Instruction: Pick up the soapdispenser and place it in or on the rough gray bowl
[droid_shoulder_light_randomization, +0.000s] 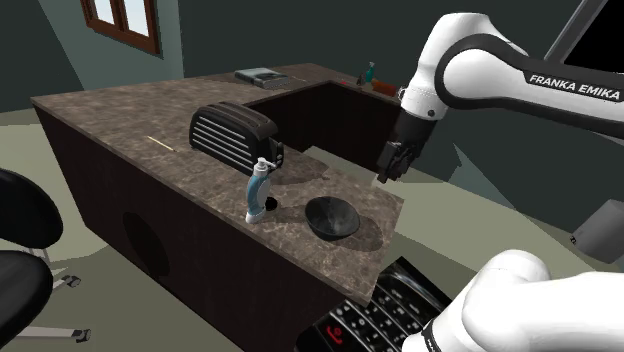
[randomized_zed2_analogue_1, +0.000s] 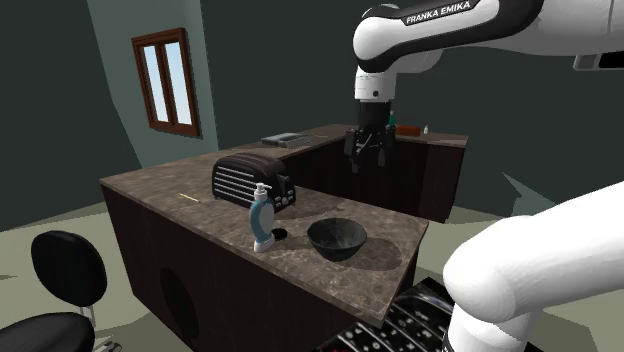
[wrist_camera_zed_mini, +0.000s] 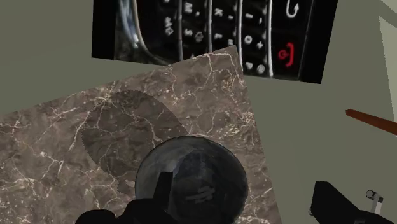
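Shoulder view: a white robot arm reaches over a dark marbled surface (droid_shoulder_light_randomization: 120, 115) in a dim room. No part of the task looks done yet. The dispenser (droid_shoulder_light_randomization: 258, 192), pale blue with a white pump, stands upright on the surface near its front edge, just in front of a black toaster (droid_shoulder_light_randomization: 235, 133). The bowl (droid_shoulder_light_randomization: 332, 216), dark grey and empty, sits just beside the dispenser, on the side nearer the arm, with a small gap between them.

The tool (droid_shoulder_light_randomization: 389, 170) hangs in the air, well above the surface and beyond the bowl, well apart from the dispenser. In the second exterior view the tool (randomized_zed2_analogue_1: 366, 158) points down with its two black fingers spread and nothing between them.

The wrist view looks down on the bowl (wrist_camera_zed_mini: 191, 175), with bare marble around it and the stand (wrist_camera_zed_mini: 210, 32), patterned like a phone keypad, past the surface's edge.

Judging from this, every step is left: reaching the dispenser, closing on it, lifting it, carrying it the short way across, and setting it in the bowl.
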